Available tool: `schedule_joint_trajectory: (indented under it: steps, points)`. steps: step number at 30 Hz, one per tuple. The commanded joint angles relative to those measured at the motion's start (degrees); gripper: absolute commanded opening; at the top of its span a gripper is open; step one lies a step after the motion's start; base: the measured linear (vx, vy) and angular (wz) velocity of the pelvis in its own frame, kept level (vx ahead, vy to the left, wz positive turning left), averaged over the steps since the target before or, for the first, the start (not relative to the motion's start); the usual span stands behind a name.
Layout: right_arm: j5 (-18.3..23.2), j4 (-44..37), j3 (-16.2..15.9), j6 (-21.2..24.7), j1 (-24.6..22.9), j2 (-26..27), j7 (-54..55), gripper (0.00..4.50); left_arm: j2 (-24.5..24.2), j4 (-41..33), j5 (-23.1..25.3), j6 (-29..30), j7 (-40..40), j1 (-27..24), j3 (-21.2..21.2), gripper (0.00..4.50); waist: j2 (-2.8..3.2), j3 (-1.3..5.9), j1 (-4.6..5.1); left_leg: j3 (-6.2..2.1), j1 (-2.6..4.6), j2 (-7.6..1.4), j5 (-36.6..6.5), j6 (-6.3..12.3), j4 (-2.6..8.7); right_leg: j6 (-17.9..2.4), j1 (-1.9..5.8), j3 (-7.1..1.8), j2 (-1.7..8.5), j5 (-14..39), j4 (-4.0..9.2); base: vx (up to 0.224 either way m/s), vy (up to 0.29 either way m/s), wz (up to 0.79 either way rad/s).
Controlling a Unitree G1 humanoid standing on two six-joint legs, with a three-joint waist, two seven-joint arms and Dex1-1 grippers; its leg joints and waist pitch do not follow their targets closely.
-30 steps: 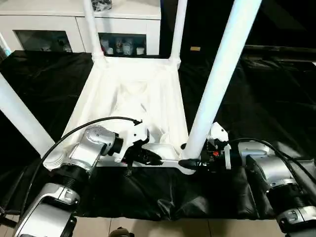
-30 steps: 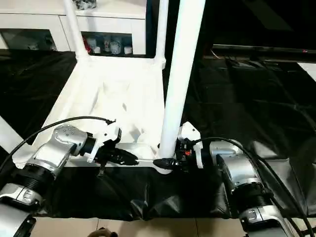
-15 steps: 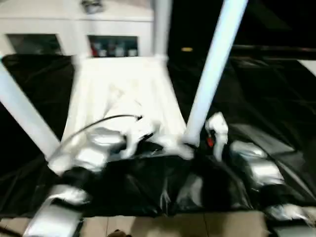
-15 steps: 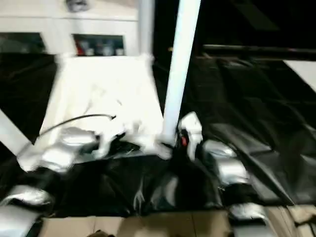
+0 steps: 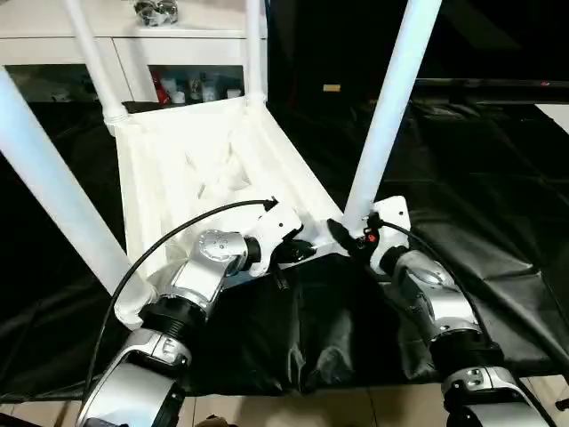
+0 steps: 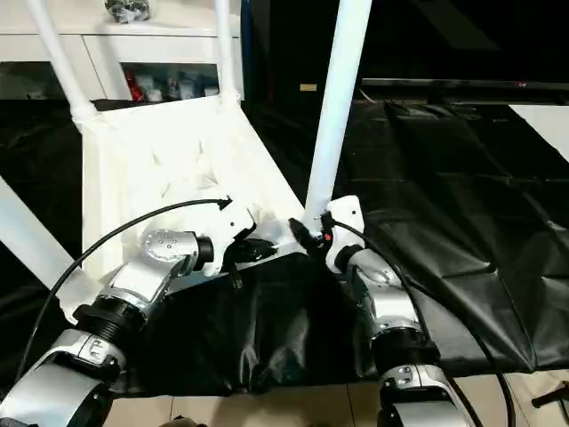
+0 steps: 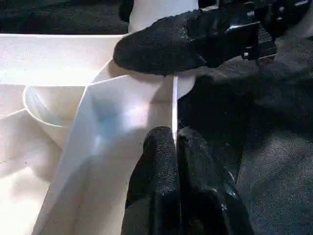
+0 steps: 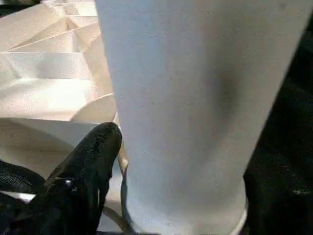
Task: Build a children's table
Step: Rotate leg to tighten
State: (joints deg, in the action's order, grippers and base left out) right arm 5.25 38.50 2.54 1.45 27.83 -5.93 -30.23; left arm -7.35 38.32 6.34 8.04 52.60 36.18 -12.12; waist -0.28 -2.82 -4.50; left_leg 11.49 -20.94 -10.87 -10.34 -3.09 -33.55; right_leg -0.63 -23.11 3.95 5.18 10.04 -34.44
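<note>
Our left gripper (image 7: 174, 147) pinches the thin near rim of the upside-down children's table (image 5: 218, 160). At the near right corner, our right gripper (image 6: 307, 233) straddles a leg (image 5: 388, 107) base, jaws wide. Since a second ago, the table has swung so its near edge slants. We count four upright legs. It sits on a black-covered work table (image 5: 498, 178); a white cabinet (image 5: 160, 44) stands behind.

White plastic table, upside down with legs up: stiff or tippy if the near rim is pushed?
The white plastic table is probably stiff: ribs brace its underside. It likely slides lightly on the black cover. The tall legs may make it top-heavy.
</note>
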Motion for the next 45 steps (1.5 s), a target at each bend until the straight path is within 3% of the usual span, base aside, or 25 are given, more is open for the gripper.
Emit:
schedule_joint_trajectory:
  steps: [1, 8, 12, 14, 23, 33, 35, 40, 42, 44, 45]
  points:
    - [0.72, -1.08, -4.79, -0.71, 0.98, 0.91, -7.24, 3.73, 1.32, -3.25, -4.36, -3.28, 5.36, 0.54, -1.68, 0.0, -0.73, 3.51, 0.0, -1.23, 0.5, -2.43, -12.14, 3.09, 4.08, -11.33, 2.52, -2.62, 3.69, 14.48, 4.42, 0.0, 0.0, 0.0]
    - [4.35, -8.0, -9.61, 2.19, -1.98, -6.85, -28.83, 3.73, -4.63, -6.4, -7.02, -3.12, 18.15, -0.96, -2.49, 0.0, -0.54, 3.58, -1.06, -0.99, 0.42, -2.93, -9.7, 5.17, 3.78, -13.25, 2.68, -2.5, 3.43, 9.03, 3.41, 0.0, 0.0, 0.0]
    - [5.19, -10.25, -11.97, 4.34, -2.8, -10.11, -36.84, 3.73, -6.65, -5.94, -7.05, -3.02, 21.81, -0.88, -2.97, 0.0, -0.6, 3.56, -1.51, -0.88, 0.54, -2.9, -10.23, 4.88, 3.7, -14.02, 2.62, -2.5, 3.56, 9.5, 3.47, 0.0, 0.0, 0.0]
    - [6.05, -11.3, -13.33, 6.56, -2.66, -12.18, -42.13, 3.42, -8.3, -6.14, -7.74, -2.26, 24.9, -0.77, -3.33, 0.0, -0.75, 3.47, -1.82, -0.92, 0.55, -2.89, -10.88, 4.38, 3.8, -13.46, 2.63, -2.53, 3.66, 11.74, 3.64, 0.0, 0.0, 0.0]
    - [5.91, -13.28, -15.77, 8.76, -2.84, -13.64, -46.61, 2.8, -10.24, -6.53, -7.98, -1.48, 28.81, -0.87, -3.68, 0.0, -0.78, 3.49, -2.3, -0.97, 0.66, -2.99, -11.05, 3.08, 3.87, -13.15, 2.44, -2.6, 3.82, 12.56, 3.58, 0.0, 0.0, 0.0]
    - [6.77, -14.28, -14.5, 8.91, -4.06, -12.17, -43.75, 2.67, -9.0, -6.26, -8.3, -2.06, 25.35, -1.48, -2.79, 0.0, -0.84, 3.55, -2.38, -0.97, 0.61, -2.93, -10.07, 3.2, 3.75, -13.15, 2.47, -2.58, 3.82, 11.79, 3.55, 0.0, 0.0, 0.0]
    - [5.33, -10.49, -10.88, 6.21, -3.24, -8.14, -32.4, 2.67, -6.82, -5.77, -7.34, -1.44, 18.87, -1.41, -1.54, 0.0, -0.86, 3.42, -2.13, -1.08, 0.55, -2.9, -10.83, 2.48, 3.94, -12.88, 2.37, -2.6, 3.89, 13.12, 3.68, 0.0, 0.0, 0.0]
    - [2.32, -4.53, -7.7, 6.46, -1.46, -3.35, -16.17, 2.66, -2.82, -5.81, -4.97, 1.25, 7.89, -0.76, -0.44, 0.0, -0.96, 3.13, -0.73, -1.5, 0.73, -2.68, -14.58, -0.22, 4.34, -10.1, 2.26, -2.57, 4.06, 21.84, 4.67, 0.0, 0.0, 0.0]
    - [1.8, -3.76, -7.53, 6.52, -1.36, -2.59, -13.96, 2.66, -1.8, -6.38, -4.93, 2.36, 6.18, -0.8, -0.2, 0.0, -1.05, 3.04, -0.18, -1.5, 0.65, -2.5, -15.0, 0.04, 4.33, -9.87, 2.28, -2.62, 3.96, 22.07, 4.85, 0.0, 0.0, 0.0]
    - [0.5, -4.15, -7.48, 5.62, -2.01, 1.5, -7.43, 2.66, 1.91, -8.36, -4.03, 4.68, 1.52, -1.66, -0.92, 0.0, -1.1, 3.03, -0.07, -1.39, 0.74, -2.57, -14.51, 0.45, 4.27, -9.54, 2.04, -2.81, 3.98, 21.94, 4.98, 0.0, 0.0, 0.0]
    - [0.36, -4.64, -7.61, 5.12, -2.31, 1.93, -7.56, 2.66, 1.99, -8.73, -4.05, 4.53, 1.74, -1.95, -1.36, 0.0, -1.17, 3.2, -0.07, -1.46, 0.65, -2.48, -13.8, 0.59, 4.25, -9.32, 2.29, -2.68, 3.97, 21.47, 4.85, 0.0, 0.0, 0.0]
